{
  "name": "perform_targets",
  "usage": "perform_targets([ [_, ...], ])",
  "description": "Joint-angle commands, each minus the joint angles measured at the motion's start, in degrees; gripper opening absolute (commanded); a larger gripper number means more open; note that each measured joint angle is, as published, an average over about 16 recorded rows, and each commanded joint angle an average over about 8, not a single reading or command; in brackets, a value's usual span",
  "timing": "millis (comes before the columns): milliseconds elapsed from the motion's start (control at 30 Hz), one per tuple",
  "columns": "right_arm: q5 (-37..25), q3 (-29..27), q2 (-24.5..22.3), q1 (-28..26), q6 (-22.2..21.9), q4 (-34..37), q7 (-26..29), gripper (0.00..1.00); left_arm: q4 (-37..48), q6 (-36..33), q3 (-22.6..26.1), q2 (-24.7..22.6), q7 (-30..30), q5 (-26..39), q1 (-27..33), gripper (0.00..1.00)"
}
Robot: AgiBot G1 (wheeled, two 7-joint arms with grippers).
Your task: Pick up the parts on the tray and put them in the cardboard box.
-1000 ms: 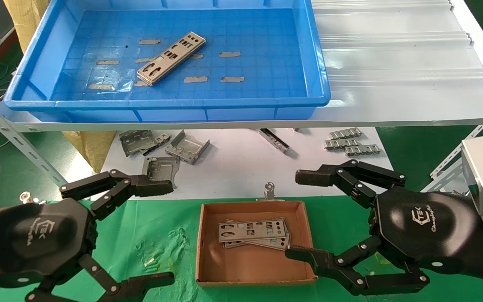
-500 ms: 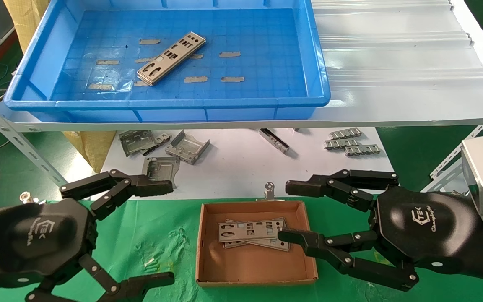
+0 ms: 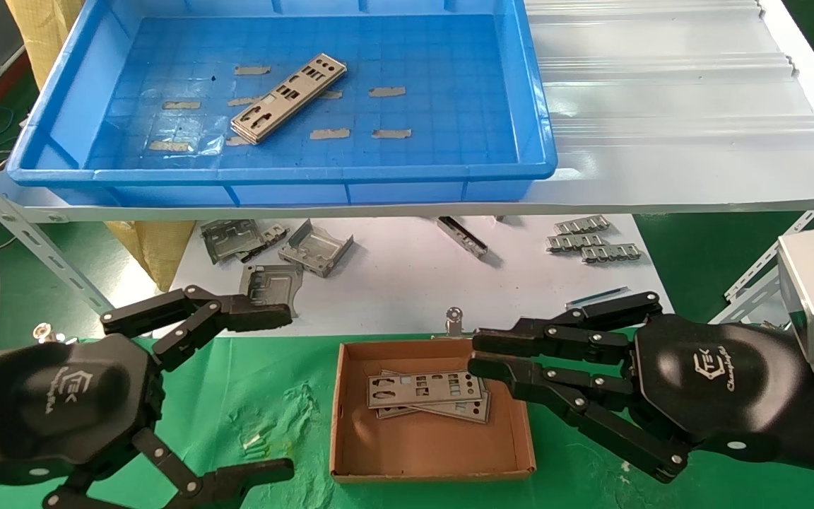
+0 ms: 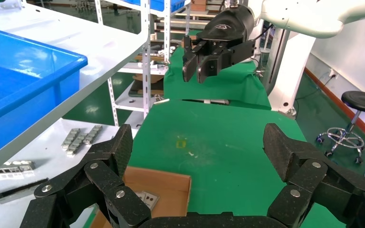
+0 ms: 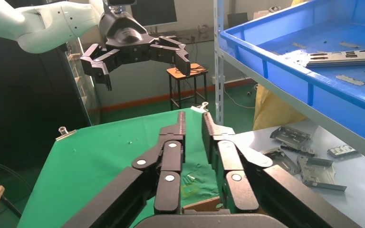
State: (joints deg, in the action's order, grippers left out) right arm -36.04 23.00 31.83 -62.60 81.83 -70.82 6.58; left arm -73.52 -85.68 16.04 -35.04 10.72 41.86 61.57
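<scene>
Above the cardboard box, the right pincer has drawn its fingers nearly together with nothing between them, so the parts lie released in the box just below its tips. Beyond the box, up on the shelf, more parts remain on the tray, well apart from both pincers. Left of the box, the left pincer hangs spread wide and empty.

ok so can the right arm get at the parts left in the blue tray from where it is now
Probably yes. The parts lie uncovered in the open tray, nothing above them. The right gripper is down over the cardboard box, fingers nearly together, holding nothing, so it must rise over the tray's wall.
</scene>
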Motion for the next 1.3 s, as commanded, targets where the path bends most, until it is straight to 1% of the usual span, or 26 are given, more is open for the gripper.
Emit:
perform_targets([
  [33,0.0,0.0,0.0,0.0,0.0,0.0,0.0,0.00,0.0,0.0,0.0,0.0,0.0,0.0,0.0,1.00],
  [1133,0.0,0.0,0.0,0.0,0.0,0.0,0.0,0.00,0.0,0.0,0.0,0.0,0.0,0.0,0.0,1.00],
  [1300,0.0,0.0,0.0,0.0,0.0,0.0,0.0,0.00,0.5,0.8,0.3,-0.5,0.5,1.3,2.1,1.00],
])
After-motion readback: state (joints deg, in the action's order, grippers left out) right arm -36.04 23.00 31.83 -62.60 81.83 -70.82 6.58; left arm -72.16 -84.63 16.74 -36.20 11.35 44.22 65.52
